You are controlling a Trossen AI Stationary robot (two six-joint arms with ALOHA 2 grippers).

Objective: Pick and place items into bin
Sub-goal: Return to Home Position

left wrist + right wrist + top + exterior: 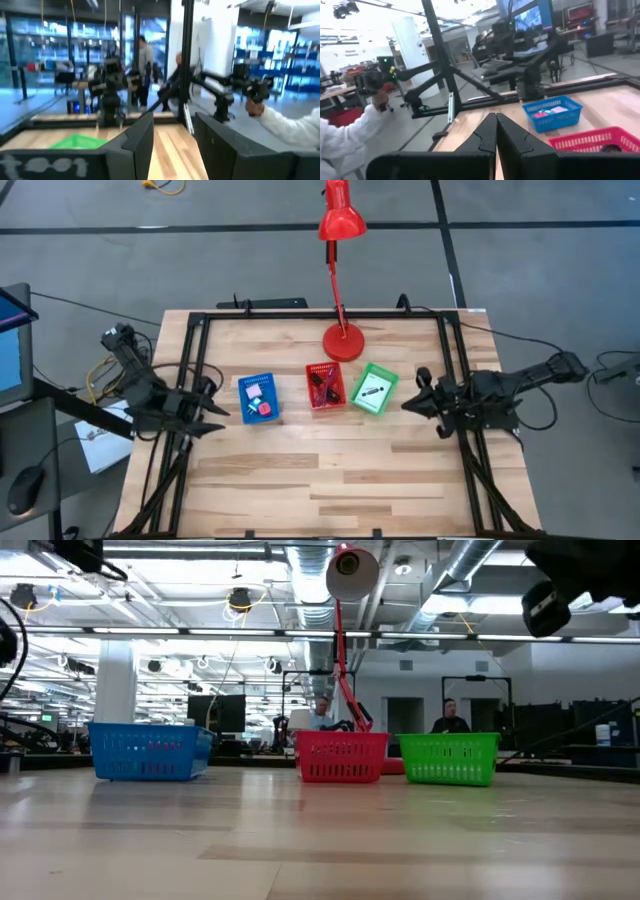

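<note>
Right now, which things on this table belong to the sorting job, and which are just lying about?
Job: blue bin, red bin, green bin holding white card; left pincer open, right pincer shut, at the table's sides.
Lying about: red desk lamp.

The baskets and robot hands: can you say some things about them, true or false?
The blue bin is the one nearest the left arm. True.
The green bin is empty. False: a white item with a black mark lies in it.
The red lamp stands just behind the red bin. True.
The right hand holds a cube. False: its fingers are shut on nothing, at the right edge of the table.
The left hand hangs over the red bin. False: it is open, at the table's left edge.
</note>
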